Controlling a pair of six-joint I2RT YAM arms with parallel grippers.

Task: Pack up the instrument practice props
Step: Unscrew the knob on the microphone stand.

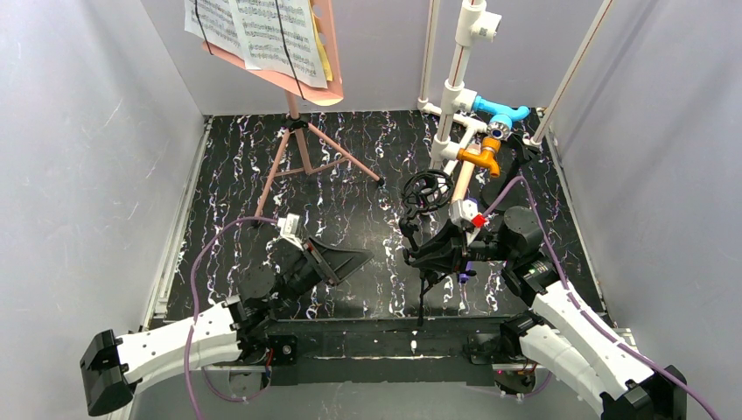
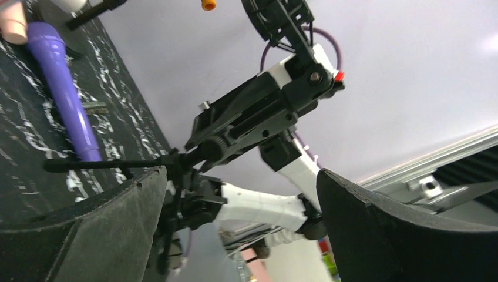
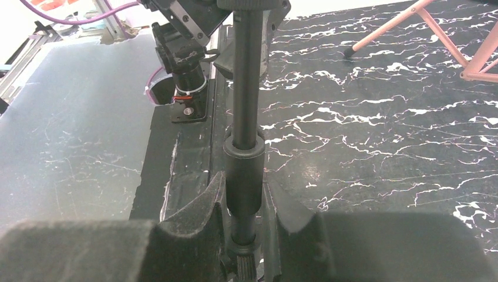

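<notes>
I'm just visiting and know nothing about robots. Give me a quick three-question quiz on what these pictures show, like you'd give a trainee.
1. True or false: the left jaws are holding something.
2. What do the right jaws grip? A) a purple microphone B) a black pole C) an orange pipe fitting
3. Fill in the blank: the pink stand is at the back ____ of the table, going by the robot's own sides.

Key: 1 false, they stand wide open and empty; 2 B; 3 left.

Sheet-music holder (image 1: 315, 94) left of pipe frame (image 1: 453, 98)
</notes>
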